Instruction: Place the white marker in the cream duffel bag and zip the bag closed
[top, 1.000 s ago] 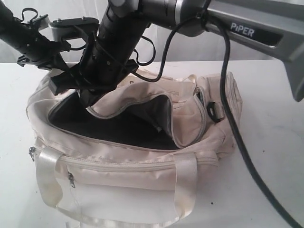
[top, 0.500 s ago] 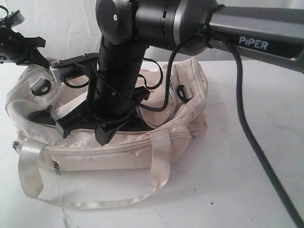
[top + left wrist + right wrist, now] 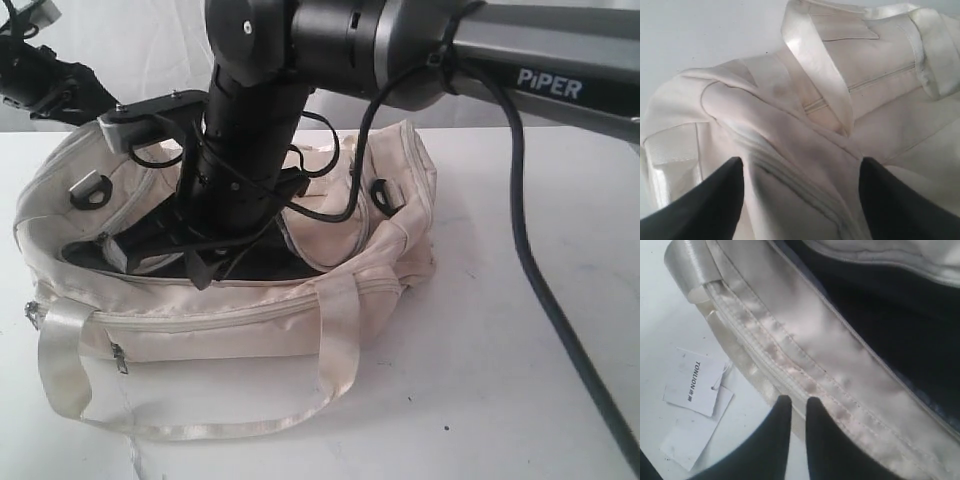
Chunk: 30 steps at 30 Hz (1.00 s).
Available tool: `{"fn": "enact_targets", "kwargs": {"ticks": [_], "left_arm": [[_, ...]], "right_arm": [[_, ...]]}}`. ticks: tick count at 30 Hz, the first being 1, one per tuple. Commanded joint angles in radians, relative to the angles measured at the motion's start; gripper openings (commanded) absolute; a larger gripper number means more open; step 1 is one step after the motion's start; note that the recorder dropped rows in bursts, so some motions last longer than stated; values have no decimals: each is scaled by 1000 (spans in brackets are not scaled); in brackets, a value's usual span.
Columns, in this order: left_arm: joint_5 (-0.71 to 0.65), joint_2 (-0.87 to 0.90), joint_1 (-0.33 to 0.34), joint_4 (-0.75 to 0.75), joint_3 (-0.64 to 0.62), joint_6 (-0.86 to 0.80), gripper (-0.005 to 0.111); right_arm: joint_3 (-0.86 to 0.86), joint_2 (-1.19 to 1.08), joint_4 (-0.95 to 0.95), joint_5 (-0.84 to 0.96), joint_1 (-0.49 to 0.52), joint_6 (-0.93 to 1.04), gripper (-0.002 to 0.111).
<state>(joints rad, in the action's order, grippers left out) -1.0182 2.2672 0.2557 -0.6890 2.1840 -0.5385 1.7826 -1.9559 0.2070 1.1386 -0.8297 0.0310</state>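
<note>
Left gripper (image 3: 801, 161) spread above the cream duffel bag (image 3: 765, 115); right gripper (image 3: 798, 399) nearly together, grip unclear.

The white tabletop (image 3: 480, 400) fills the exterior view's lower and right parts. The cream duffel bag (image 3: 230, 335) rests on it left of centre. White printed paper tags (image 3: 694, 382) lie flat just beside the bag.

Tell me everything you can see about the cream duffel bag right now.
The cream duffel bag is soft, slightly shiny fabric, lying slumped on the white table. Its top mouth gapes, showing a dark lining, and the right gripper is above its front rim. Glossy webbing handles droop across a zipped front pocket. A black buckle sits near one end, and paper tags lie on the table beside it.
</note>
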Motion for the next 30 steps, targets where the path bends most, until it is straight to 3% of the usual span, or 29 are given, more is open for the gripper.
{"fn": "enact_targets", "kwargs": {"ticks": [1, 2, 5, 8, 9, 14, 17, 20, 27, 30], "left_arm": [[-60, -59, 0, 111, 2, 67, 68], [-107, -75, 0, 123, 2, 71, 68], [-139, -92, 0, 123, 2, 71, 68], [-203, -111, 0, 109, 2, 89, 68], [-203, -116, 0, 107, 2, 98, 68], [-203, -135, 0, 81, 2, 121, 68], [-203, -135, 0, 63, 2, 121, 68], [-203, -135, 0, 68, 2, 121, 68], [-203, -136, 0, 78, -51, 125, 68], [-203, -134, 0, 78, -95, 120, 68]], "right_arm": [[-4, -53, 63, 36, 67, -31, 44], [-4, -81, 120, 39, 93, -31, 48], [1, -123, 205, -59, 120, 74, 48], [1, -151, 176, -306, 127, 71, 38], [1, -168, 178, -328, 138, 34, 32], [1, -216, 194, -301, 147, 17, 30], [1, -246, 476, -401, 147, 292, 30], [1, -240, 639, -520, 147, 510, 30], [1, -222, 649, -835, 197, 477, 30], [1, -214, 651, -805, 205, 477, 30]]}}
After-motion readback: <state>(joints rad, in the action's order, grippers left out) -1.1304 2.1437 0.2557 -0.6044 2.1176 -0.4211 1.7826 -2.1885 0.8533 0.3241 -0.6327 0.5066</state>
